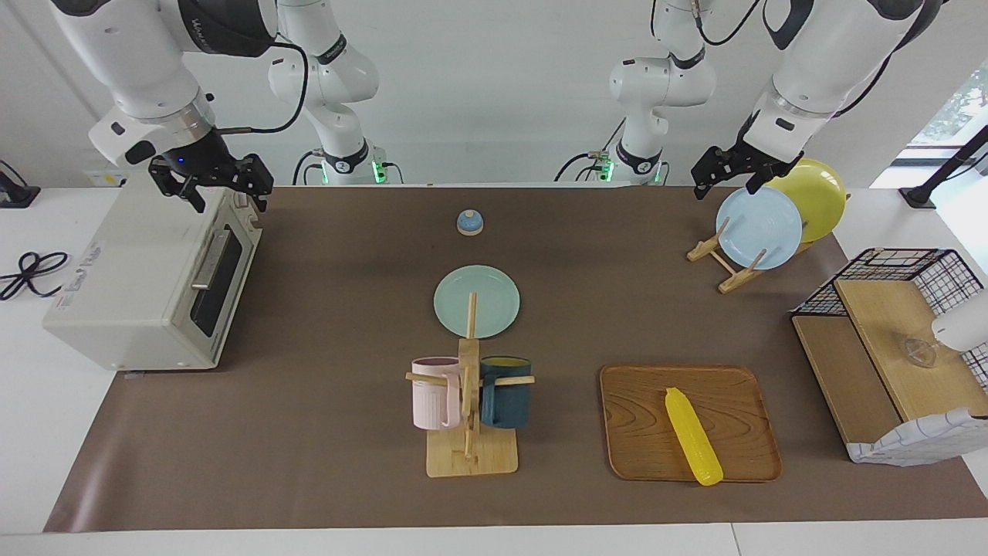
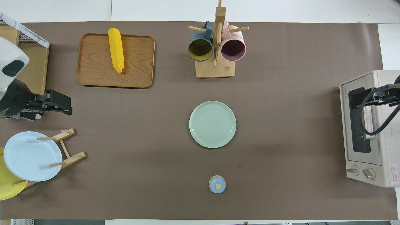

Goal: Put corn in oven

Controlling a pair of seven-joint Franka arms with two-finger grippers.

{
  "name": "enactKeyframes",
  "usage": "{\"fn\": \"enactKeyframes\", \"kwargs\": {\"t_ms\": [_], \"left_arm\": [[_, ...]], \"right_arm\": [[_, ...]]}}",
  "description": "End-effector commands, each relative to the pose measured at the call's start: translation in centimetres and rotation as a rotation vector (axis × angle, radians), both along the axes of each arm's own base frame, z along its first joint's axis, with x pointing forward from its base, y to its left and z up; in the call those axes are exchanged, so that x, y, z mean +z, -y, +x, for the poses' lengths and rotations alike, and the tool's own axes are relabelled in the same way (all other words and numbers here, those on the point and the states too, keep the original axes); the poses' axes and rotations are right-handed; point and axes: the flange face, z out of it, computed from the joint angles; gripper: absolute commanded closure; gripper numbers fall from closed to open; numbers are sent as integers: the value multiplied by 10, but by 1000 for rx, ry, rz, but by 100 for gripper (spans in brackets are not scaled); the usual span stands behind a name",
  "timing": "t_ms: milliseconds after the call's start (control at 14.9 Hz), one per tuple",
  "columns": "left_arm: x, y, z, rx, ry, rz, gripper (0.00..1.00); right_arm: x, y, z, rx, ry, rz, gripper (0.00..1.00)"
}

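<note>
The yellow corn (image 1: 693, 436) lies on a wooden tray (image 1: 641, 417) toward the left arm's end of the table, far from the robots; it also shows in the overhead view (image 2: 116, 49) on the tray (image 2: 137, 62). The cream-white oven (image 1: 147, 286) stands at the right arm's end with its door closed, and shows in the overhead view (image 2: 365, 156). My right gripper (image 1: 230, 202) is open and empty over the oven's top edge (image 2: 372, 93). My left gripper (image 1: 725, 185) is open and empty, up in the air beside the plate rack (image 2: 67, 104).
A green plate (image 1: 476, 301) lies mid-table. A mug tree (image 1: 469, 394) with a pink and a dark blue mug stands beside the tray. A small blue knob (image 1: 469, 222) sits near the robots. A rack (image 1: 741, 270) holds a blue and a yellow plate. A wire shelf (image 1: 888, 340) stands at the left arm's end.
</note>
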Motion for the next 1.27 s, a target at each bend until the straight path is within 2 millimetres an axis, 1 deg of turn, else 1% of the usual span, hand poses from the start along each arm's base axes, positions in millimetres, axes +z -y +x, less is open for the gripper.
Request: {"fn": "enactKeyframes", "kwargs": {"t_ms": [0,134,201,268,401,535,602,669,736,803,937,1137,1204], "left_arm": [[6,-4,0,11,21,12,0],[5,-4,0,7,20,12,0],[5,-4,0,8,20,12,0],[5,-3,0,10,20,13,0],[5,-2,0,8,20,13,0],[6,-1,0,5,23,12,0],[4,1,0,-1,23,13,0],[4,0,1,7,31,13,0],[4,-1,2,11,35,10,0],[5,-1,3,13,45,9,0],[5,-1,5,21,63,5,0],[1,4,15,32,82,-55,0],[-4,5,21,33,89,-59,0]], "right_arm": [[2,1,-2,14,13,15,0],[2,-1,-3,17,8,9,0],[1,2,-3,13,7,10,0],[-1,9,-4,-1,4,14,0],[-5,29,-8,-38,-5,17,0],[-7,30,-11,-27,-10,22,0],[-9,30,-12,-30,-14,25,3],[-12,27,-14,-29,-16,26,52],[-15,28,-14,-28,-11,24,81],[-21,30,-15,-24,-1,25,100],[-32,31,-19,26,31,21,100],[-57,34,-33,62,32,-3,100],[-70,35,-33,69,31,-33,100]]}}
